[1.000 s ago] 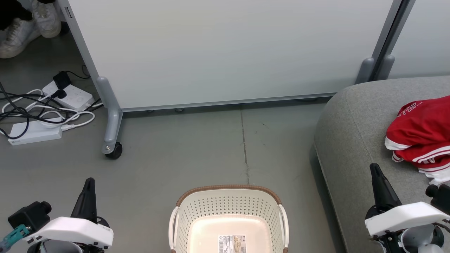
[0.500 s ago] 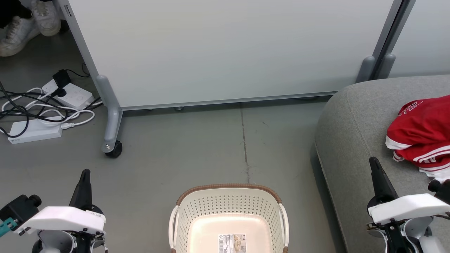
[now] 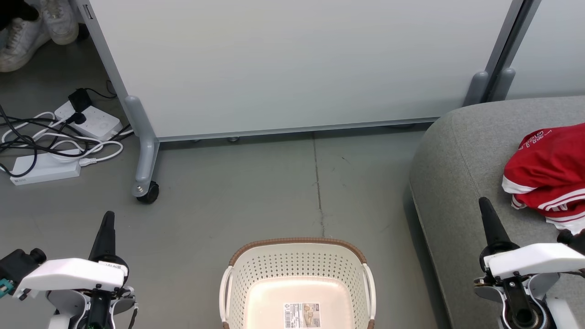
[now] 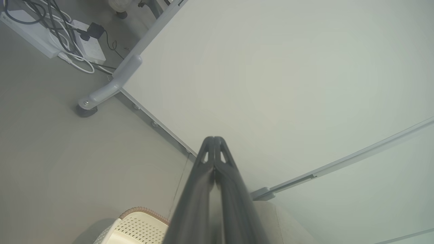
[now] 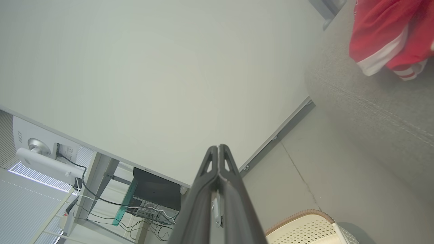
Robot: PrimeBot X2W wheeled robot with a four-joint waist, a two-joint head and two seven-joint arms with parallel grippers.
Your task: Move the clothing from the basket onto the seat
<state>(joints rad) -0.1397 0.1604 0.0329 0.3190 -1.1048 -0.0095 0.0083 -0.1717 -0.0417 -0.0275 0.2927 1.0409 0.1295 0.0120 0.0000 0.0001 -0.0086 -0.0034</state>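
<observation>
Red sports clothing (image 3: 546,171) with white stripe trim lay bunched on the grey sofa (image 3: 457,183) at the right of the head view. Its white-edged hems were turned toward the robot and its small lettering toward the partition. The heap ran off the frame's right edge, so its long axis could not be judged. The white perforated laundry basket (image 3: 297,241) stood mouth-up on the floor between the arms, well apart from the clothing. Nothing but a barcode sticker (image 3: 300,315) showed inside it. Its handles sat to left and right, and its near end was cut off by the frame. The left gripper (image 3: 108,215) and right gripper (image 3: 481,202) each had their dark fingers pressed together on nothing, pointing toward the pale wheeled partition panel (image 3: 292,68). Power strips (image 3: 43,169) with tangled cables lay on the floor at far left.
</observation>
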